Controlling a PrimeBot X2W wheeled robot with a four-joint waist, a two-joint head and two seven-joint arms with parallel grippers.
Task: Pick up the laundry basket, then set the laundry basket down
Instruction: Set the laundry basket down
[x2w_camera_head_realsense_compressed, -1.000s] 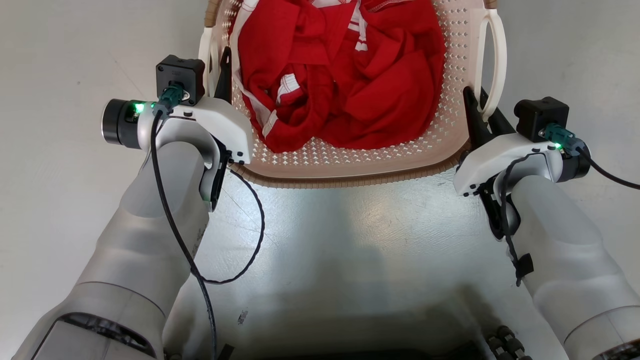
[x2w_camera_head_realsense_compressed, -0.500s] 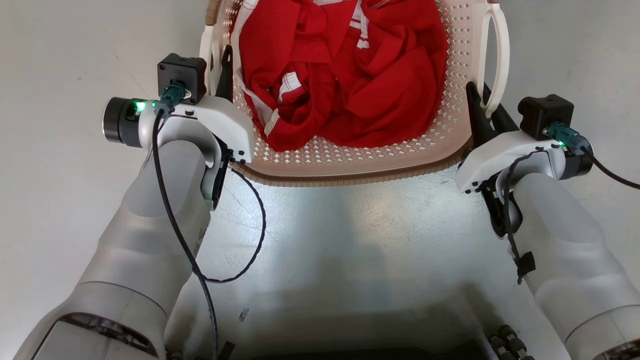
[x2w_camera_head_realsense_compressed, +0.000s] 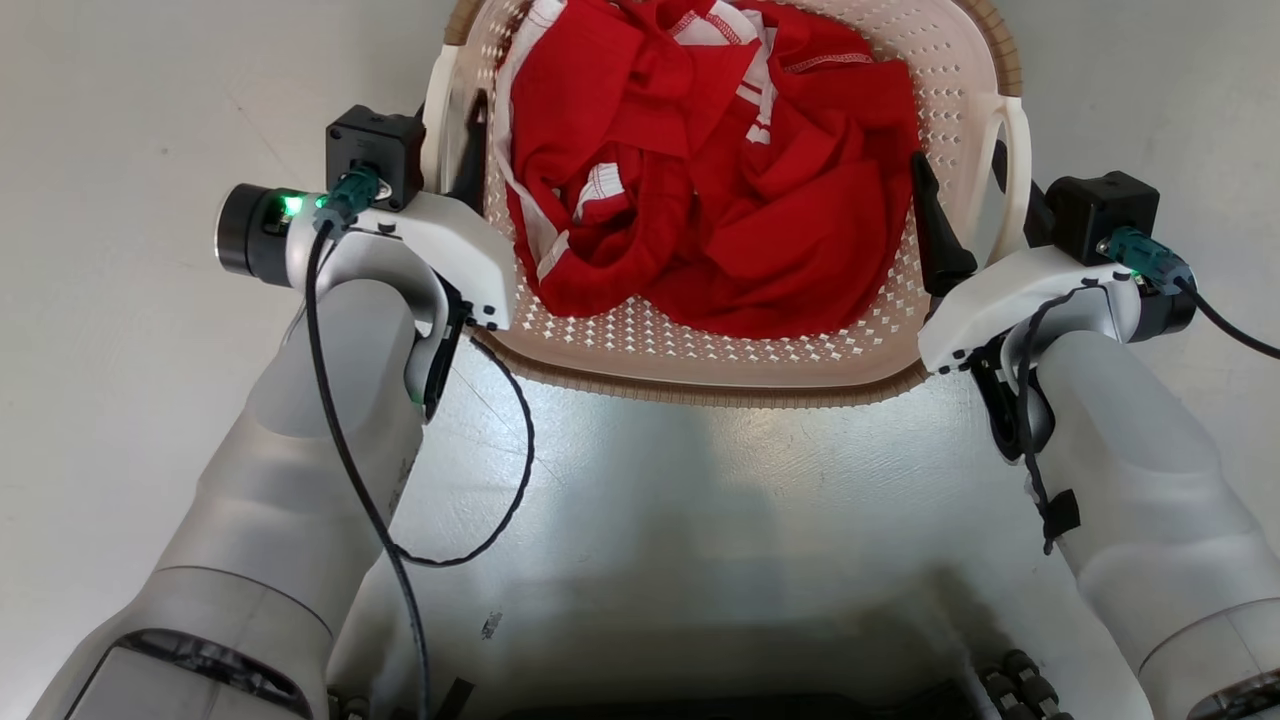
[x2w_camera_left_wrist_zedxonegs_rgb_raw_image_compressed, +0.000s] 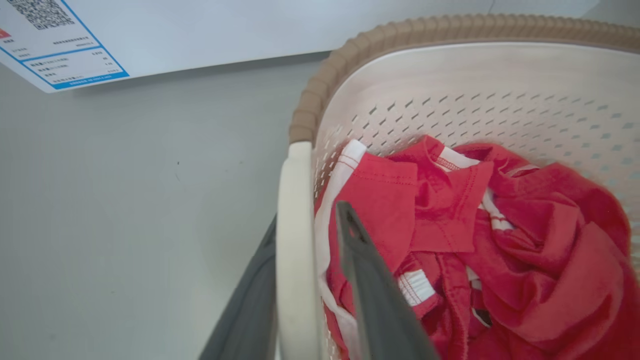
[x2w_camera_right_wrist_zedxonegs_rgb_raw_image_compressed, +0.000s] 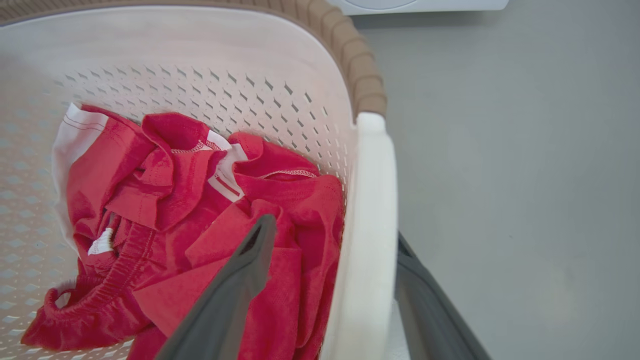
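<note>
The laundry basket (x2w_camera_head_realsense_compressed: 700, 385) is cream with perforated walls and a brown rim, and it holds crumpled red clothing (x2w_camera_head_realsense_compressed: 700, 180). My left gripper (x2w_camera_head_realsense_compressed: 455, 130) straddles the basket's left white loop handle (x2w_camera_left_wrist_zedxonegs_rgb_raw_image_compressed: 295, 240). One finger is inside the basket and one outside, and a small gap shows beside the inner finger (x2w_camera_left_wrist_zedxonegs_rgb_raw_image_compressed: 365, 270). My right gripper (x2w_camera_head_realsense_compressed: 965, 200) straddles the right handle (x2w_camera_right_wrist_zedxonegs_rgb_raw_image_compressed: 370, 225). Its inner finger (x2w_camera_right_wrist_zedxonegs_rgb_raw_image_compressed: 240, 280) stands well off the handle, over the clothing. Both grippers look open, and neither presses the handle.
A white washing machine panel with a blue-edged label (x2w_camera_left_wrist_zedxonegs_rgb_raw_image_compressed: 60, 55) stands beyond the basket, and its lower edge (x2w_camera_right_wrist_zedxonegs_rgb_raw_image_compressed: 415, 4) shows at the top of the right wrist view. Grey floor (x2w_camera_head_realsense_compressed: 120, 400) lies to both sides. My own base (x2w_camera_head_realsense_compressed: 700, 560) sits just below the basket.
The basket now looks smaller and sits lower in the head view. The right gripper's fingers have spread apart around the handle. Both arms have shifted slightly.
</note>
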